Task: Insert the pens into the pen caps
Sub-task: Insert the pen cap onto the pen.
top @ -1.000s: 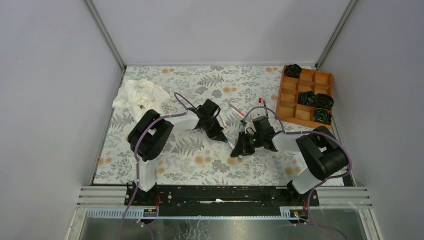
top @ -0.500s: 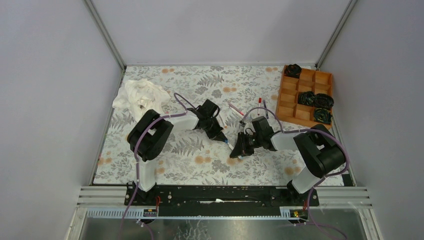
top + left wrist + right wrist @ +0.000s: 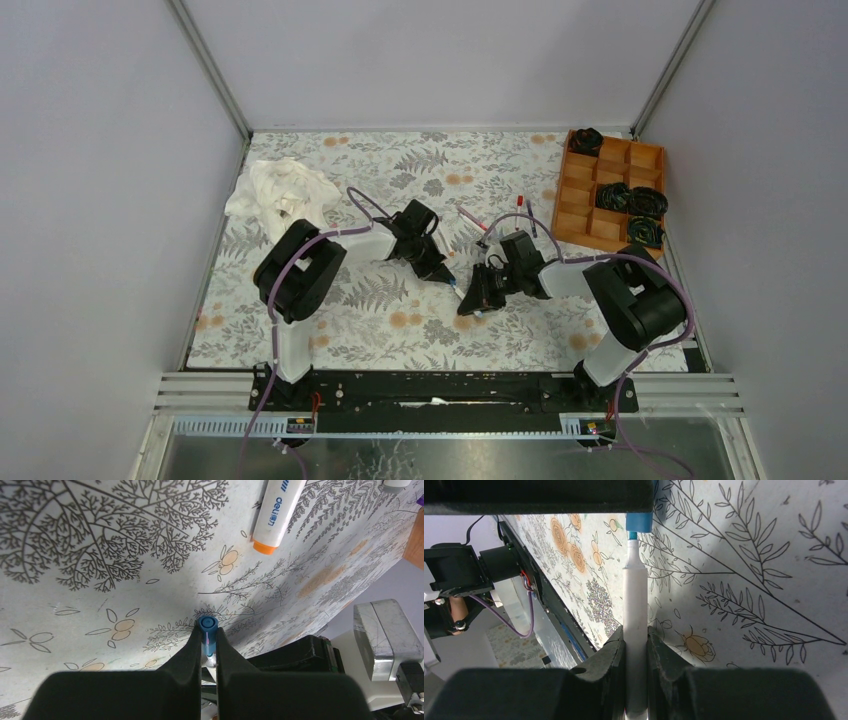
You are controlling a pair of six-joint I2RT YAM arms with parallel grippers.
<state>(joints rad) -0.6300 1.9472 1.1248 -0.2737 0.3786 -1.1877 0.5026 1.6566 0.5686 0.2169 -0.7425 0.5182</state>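
While the left pincer (image 3: 208,636) pinches a blue cap (image 3: 208,624) and the right pincer (image 3: 636,639) pinches a white pen (image 3: 635,590), tip meets cap mid-frame, apparently unseated. Another pen (image 3: 469,217) lies on the surface (image 3: 400,320), upper centre, likely still to do.

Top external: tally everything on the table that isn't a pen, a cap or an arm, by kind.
black coils: 4, all in the tray
wooden tray: 1
white cloth: 1
Total: 6
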